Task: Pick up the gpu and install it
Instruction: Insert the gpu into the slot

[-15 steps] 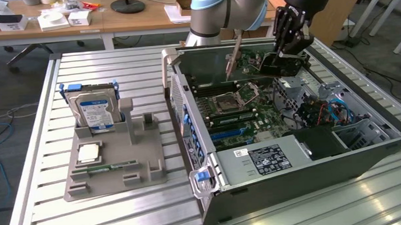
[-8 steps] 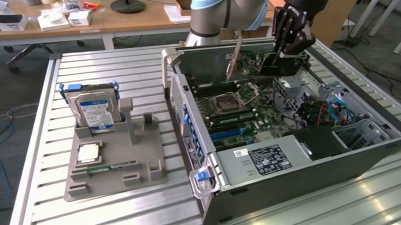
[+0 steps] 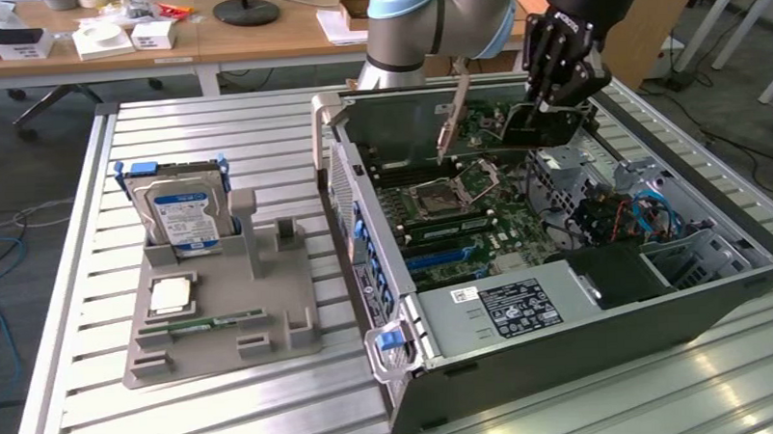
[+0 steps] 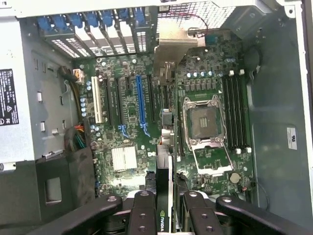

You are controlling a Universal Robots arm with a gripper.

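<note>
My gripper hangs over the open computer case and is shut on the gpu. The gpu is a green card with a black shroud, and its silver end bracket points toward the case's rear wall. In the wrist view the gpu is seen edge-on between my black fingers, above the motherboard. Its bracket reaches toward the rear slot openings. The card hovers between the blue expansion slot and the CPU socket, apart from the board.
A grey holder on the slatted table at the exterior view's left carries a hard drive, a CPU and a RAM stick. Inside the case are the power supply, cables and RAM slots.
</note>
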